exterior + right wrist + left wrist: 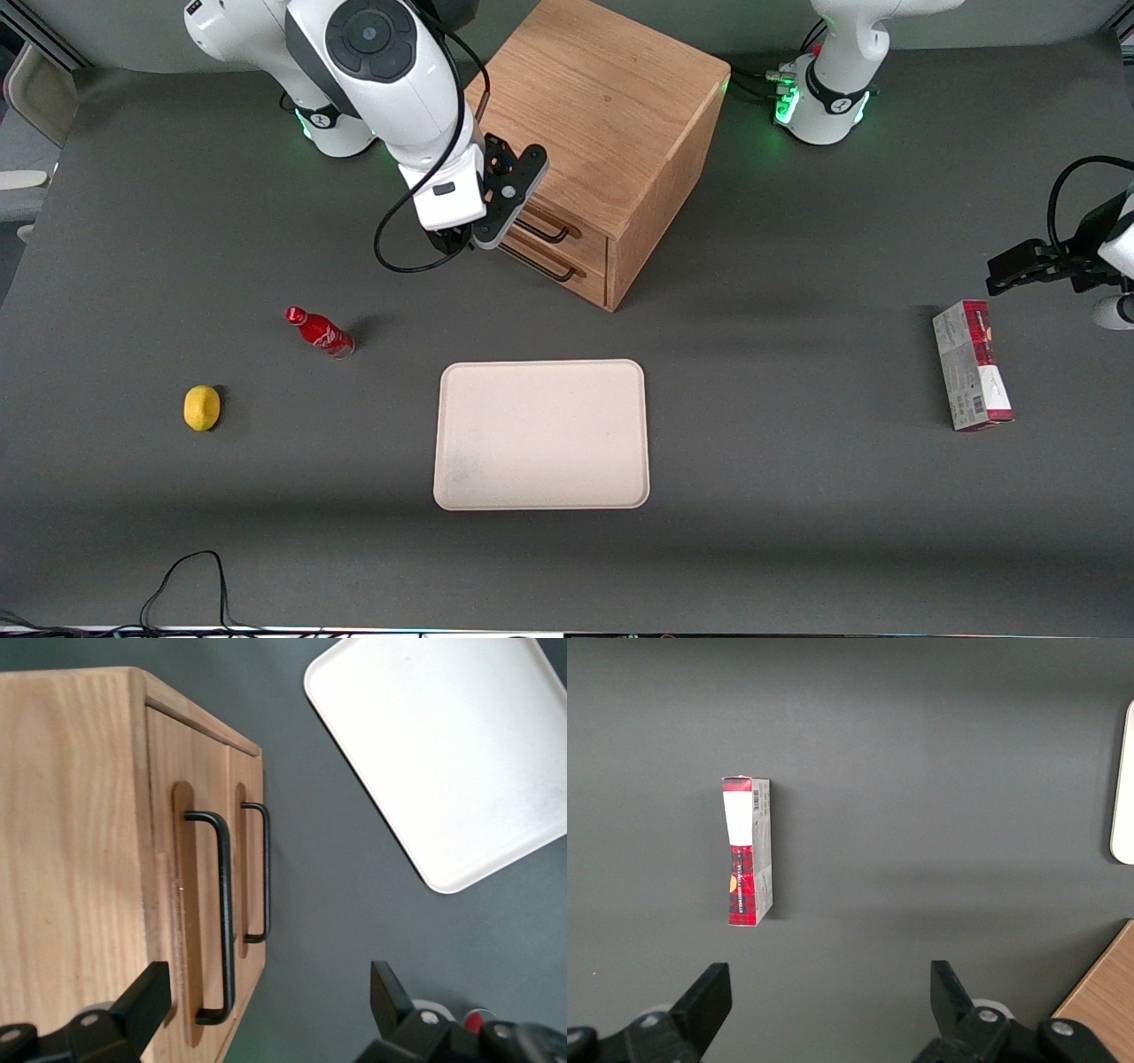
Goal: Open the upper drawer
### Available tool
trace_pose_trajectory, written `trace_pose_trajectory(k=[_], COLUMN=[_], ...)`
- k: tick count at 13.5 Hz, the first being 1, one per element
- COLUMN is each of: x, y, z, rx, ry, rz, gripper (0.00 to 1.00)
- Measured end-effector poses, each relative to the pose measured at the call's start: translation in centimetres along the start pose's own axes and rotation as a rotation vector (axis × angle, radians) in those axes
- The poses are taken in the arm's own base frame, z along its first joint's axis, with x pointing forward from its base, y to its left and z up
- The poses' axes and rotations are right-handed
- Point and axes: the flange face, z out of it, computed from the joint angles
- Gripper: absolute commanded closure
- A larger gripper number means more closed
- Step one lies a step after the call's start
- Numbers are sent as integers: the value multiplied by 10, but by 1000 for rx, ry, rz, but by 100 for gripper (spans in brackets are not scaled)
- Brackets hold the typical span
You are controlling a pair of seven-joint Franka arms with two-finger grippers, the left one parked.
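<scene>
Our gripper point(467, 237) hangs just in front of the cabinet point(611, 106), above the level of its top, with its fingers point(146, 997) spread wide and nothing between them. In the right wrist view the upper drawer point(190, 904) sits closed and flush in the cabinet face, next to the wooden top, and its dark bar handle point(221, 917) is seen partly through the gap between the fingers, still below them and not touched yet.

We judge the drawer to be stiff oak that slides as one rigid piece, light enough, with some friction in its runners. The wire bar is thin, hard and probably smooth, so we would close on its straight middle run, away from the curved ends, and pull squarely outward so the cabinet does not skid on the table point(797, 496).

Going across the front view: a lemon point(202, 408) and a red bottle point(319, 330) lie toward the working arm's end, a pale tray point(541, 434) sits nearer the camera than the cabinet, and a carton point(971, 365) lies toward the parked arm's end.

Much is hidden. In the front view the wrist covers part of both handles, and the fingertips are hard to make out. The lower drawer point(252, 868) shows only as a narrow front, and what either drawer holds cannot be seen.
</scene>
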Motion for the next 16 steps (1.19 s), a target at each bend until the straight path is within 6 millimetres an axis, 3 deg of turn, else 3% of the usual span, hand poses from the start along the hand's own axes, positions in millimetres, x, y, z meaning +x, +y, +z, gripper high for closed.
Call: trace_pose_trajectory(k=[3,8,16], x=[-2,-12,-16], y=[0,6,3], z=[7,54,93], rx=[15,11,7], ry=[3,7,7], rz=[-7,2,-1], gripper=[0,0,0])
